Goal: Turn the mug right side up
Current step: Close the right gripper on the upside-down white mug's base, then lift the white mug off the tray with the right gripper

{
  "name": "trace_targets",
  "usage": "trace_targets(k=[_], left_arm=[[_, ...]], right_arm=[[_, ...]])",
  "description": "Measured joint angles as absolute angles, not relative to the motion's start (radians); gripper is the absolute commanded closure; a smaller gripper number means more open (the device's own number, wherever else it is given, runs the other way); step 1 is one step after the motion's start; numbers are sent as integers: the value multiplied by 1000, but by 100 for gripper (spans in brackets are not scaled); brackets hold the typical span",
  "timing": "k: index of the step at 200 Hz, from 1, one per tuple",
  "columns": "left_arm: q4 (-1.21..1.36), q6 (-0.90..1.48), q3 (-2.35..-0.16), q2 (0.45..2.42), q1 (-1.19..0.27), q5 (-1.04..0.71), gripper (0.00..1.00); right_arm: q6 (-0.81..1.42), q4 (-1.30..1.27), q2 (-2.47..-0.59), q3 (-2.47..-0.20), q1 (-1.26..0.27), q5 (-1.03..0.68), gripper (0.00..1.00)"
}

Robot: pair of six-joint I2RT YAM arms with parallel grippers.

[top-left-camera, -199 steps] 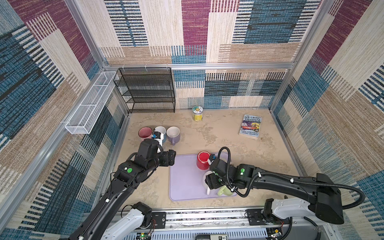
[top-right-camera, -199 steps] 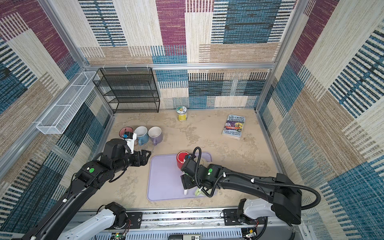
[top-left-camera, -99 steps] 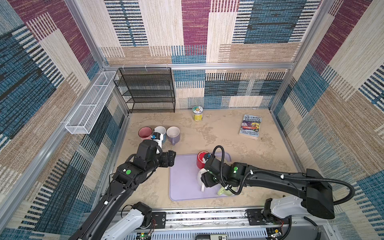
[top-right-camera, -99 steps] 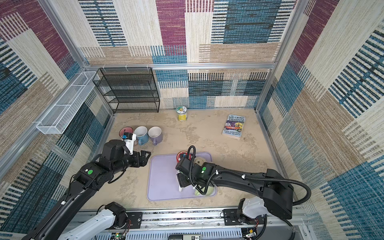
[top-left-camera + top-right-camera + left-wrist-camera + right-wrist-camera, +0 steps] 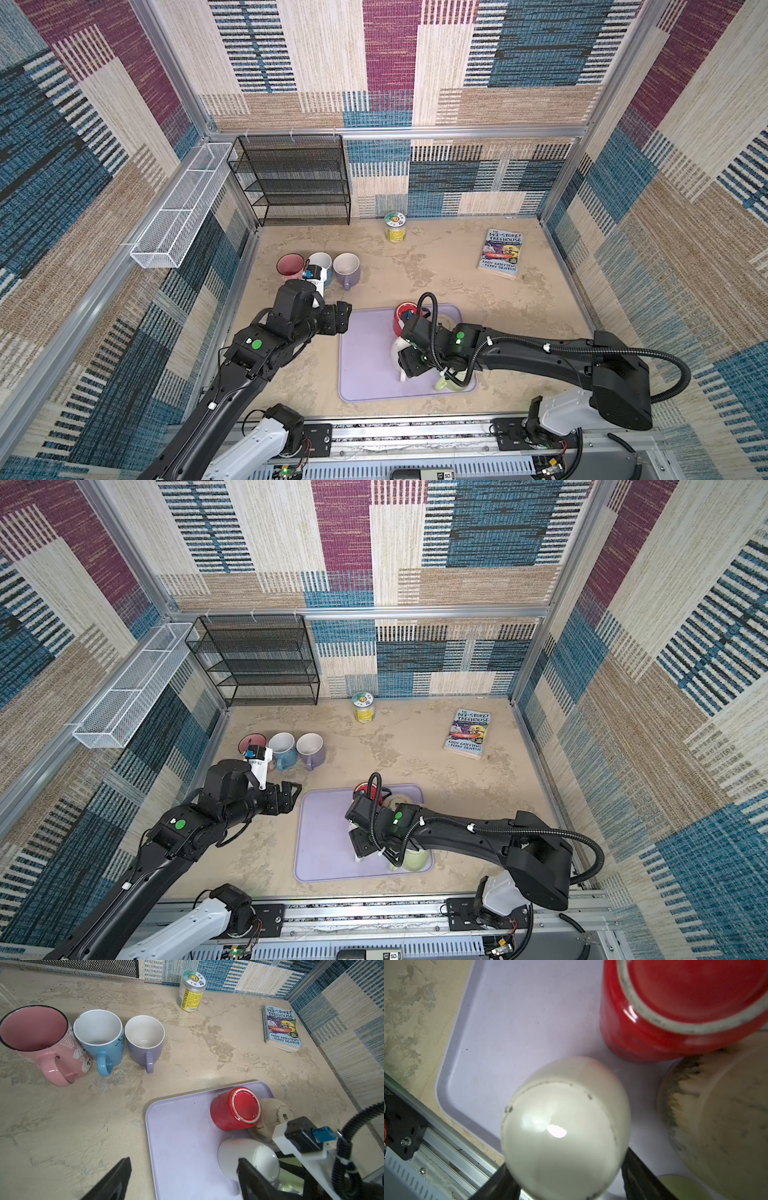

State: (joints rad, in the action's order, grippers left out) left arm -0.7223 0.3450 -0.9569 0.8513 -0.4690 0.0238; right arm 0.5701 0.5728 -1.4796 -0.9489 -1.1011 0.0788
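A white mug (image 5: 397, 353) (image 5: 245, 1159) (image 5: 562, 1126) sits base-up and tilted on the lavender tray (image 5: 365, 374) (image 5: 182, 1126). My right gripper (image 5: 409, 361) (image 5: 365, 841) (image 5: 566, 1180) is closing on it, one black finger on each side. Its mouth is hidden. A red mug (image 5: 405, 318) (image 5: 234, 1109) (image 5: 675, 1012) stands upside down just behind it. My left gripper (image 5: 343, 316) (image 5: 291, 796) (image 5: 182, 1162) hovers open at the tray's left edge, holding nothing.
A beige mug (image 5: 272, 1113) and a green mug (image 5: 453, 380) also lie on the tray under my right arm. Pink (image 5: 289, 266), blue (image 5: 320, 264) and purple (image 5: 346, 268) mugs stand upright at the left. A jar (image 5: 394, 226), book (image 5: 502, 253) and black rack (image 5: 291, 178) are at the back.
My right gripper has shifted a little to the left over the tray, and the white mug has moved with it. The left arm has stayed still.
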Motion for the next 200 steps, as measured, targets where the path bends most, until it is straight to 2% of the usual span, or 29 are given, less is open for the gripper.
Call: trace_targets(k=[56,89,200], left_arm=[[-722,345,-957,862,-469,24,15],[-722,345,-957,866,-467,24,15],[-722,345,-957,869,-467,24,15]], right_arm=[[555,574,-1478,-947,-1101,79,49],[540,574,-1483,-947,-1101,79,64],[515,607,-1541,-985,-1101,114,85]])
